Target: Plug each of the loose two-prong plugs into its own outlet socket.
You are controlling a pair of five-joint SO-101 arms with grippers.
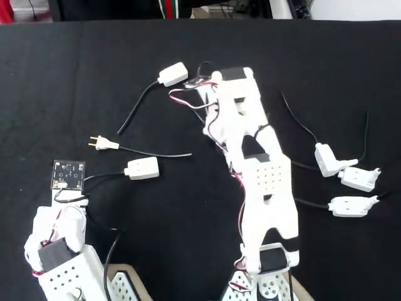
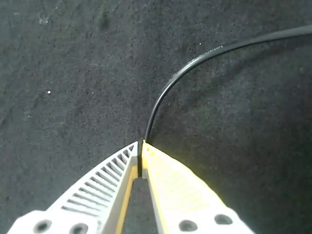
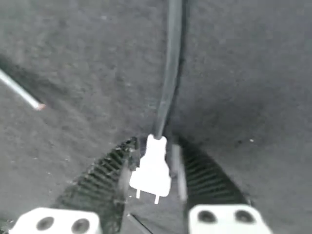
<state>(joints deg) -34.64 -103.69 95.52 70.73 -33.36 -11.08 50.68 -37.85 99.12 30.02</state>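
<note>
Right claw stood open around the plug lengthwise, prongs back toward the wrist, cord running ahead — in the high view the socket lay just left of it, upper centre — while left claw pinched a cord.

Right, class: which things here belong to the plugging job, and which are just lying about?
Job: two-prong plug between right gripper's open fingers; loose two-prong plug; top outlet socket; left outlet socket; black cable in left gripper.
Lying about: clutter behind table.
</note>
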